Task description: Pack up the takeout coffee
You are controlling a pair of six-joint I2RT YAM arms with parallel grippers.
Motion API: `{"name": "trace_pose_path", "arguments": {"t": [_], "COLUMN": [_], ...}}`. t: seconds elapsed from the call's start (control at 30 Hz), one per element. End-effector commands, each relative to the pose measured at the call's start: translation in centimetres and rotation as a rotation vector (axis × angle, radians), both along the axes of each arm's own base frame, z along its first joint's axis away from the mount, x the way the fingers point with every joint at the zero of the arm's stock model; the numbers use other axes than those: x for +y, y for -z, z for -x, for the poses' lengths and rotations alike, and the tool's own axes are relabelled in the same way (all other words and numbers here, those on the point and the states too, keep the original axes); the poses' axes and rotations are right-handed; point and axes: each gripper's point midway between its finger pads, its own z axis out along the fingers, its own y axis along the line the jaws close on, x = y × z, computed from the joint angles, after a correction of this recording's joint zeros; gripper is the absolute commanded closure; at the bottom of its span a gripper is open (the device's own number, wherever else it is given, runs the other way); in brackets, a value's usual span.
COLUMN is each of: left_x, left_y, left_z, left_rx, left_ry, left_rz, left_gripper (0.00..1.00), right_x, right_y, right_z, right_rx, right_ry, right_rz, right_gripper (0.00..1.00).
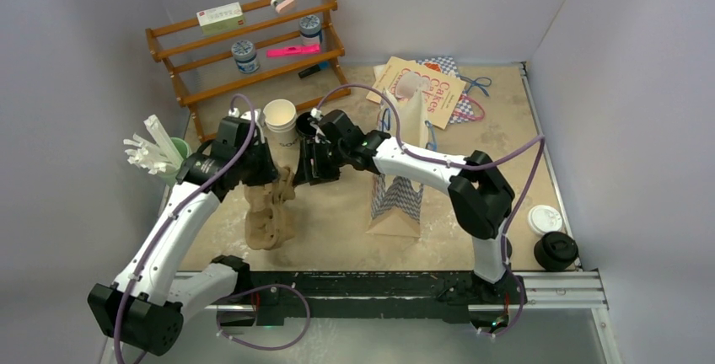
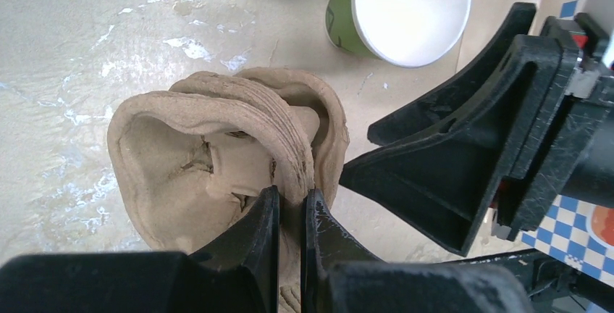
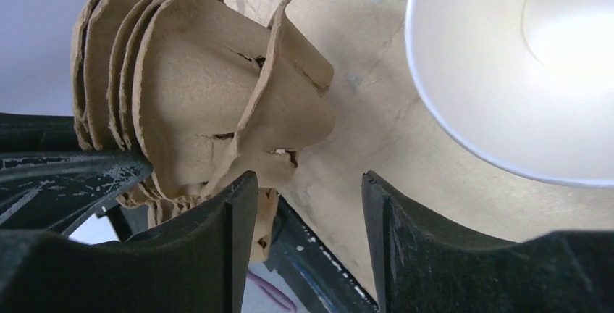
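A stack of brown pulp cup carriers [image 1: 268,216] is held up off the table, with my left gripper [image 1: 266,175] shut on its upper rim [image 2: 289,193]. My right gripper [image 1: 302,170] is open just right of the stack; its left finger is against the nearest carrier [image 3: 217,88], with nothing between the fingers [image 3: 308,179]. A small black cup [image 1: 303,123] shows partly behind my right wrist, next to the green cup. A round black lid [image 1: 555,250] sits at the front right corner.
A green cup with a white inside [image 1: 280,118] stands behind both grippers. A chevron paper bag [image 1: 396,200] stands right of centre, a white lid [image 1: 545,218] near the black one. A wooden rack [image 1: 253,44], a green cup of white sticks [image 1: 156,155] and magazines [image 1: 426,86] lie further back.
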Motion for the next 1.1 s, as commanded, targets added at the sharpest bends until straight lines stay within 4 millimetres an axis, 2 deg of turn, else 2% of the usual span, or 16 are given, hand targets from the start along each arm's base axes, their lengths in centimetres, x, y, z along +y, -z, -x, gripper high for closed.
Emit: {"name": "trace_pose_path", "arguments": {"t": [0.0,0.1,0.2,0.27,0.43,0.6,0.67,1.07], "left_x": [-0.7,-1.0,-1.1,-1.0,-0.7,-0.3,-0.4,-0.7], "left_y": [-1.6,-2.1,-2.0,-1.8,-2.0,-2.3,-2.4,-3.8], "left_z": [-0.3,-0.2,0.0,0.1,0.1,0.0,-0.1,-0.7], "left_rx": [-0.072,-0.095,-0.087,-0.078,-0.083,-0.085,-0.089,-0.116], "left_ry": [-0.041,-0.053,-0.061,-0.065,-0.085,-0.104,-0.106,-0.111], "left_rz": [0.085,0.125,0.138,0.135,0.127,0.113,0.118,0.146], "left_gripper": [1.0,1.0,1.0,1.0,1.0,1.0,1.0,1.0], "right_x": [1.4,1.6,1.2,1.1,0.5,0.1,0.3,1.9], "right_y": [-2.3,-2.6,-3.9,-4.6,-5.6,-7.8,-8.2,-6.2], "right_z": [0.3,0.5,0.6,0.7,0.9,0.0,0.4,1.9], "right_rx": [0.057,0.092,0.066,0.043,0.013,-0.087,-0.089,-0.053], "right_ry": [0.007,0.013,0.027,0.029,0.035,0.051,0.031,-0.034], "right_rz": [-0.065,-0.077,-0.108,-0.136,-0.156,-0.187,-0.209,-0.181], "right_gripper": [0.41,0.32,0.25,0.26,0.37,0.35,0.34,0.35]}}
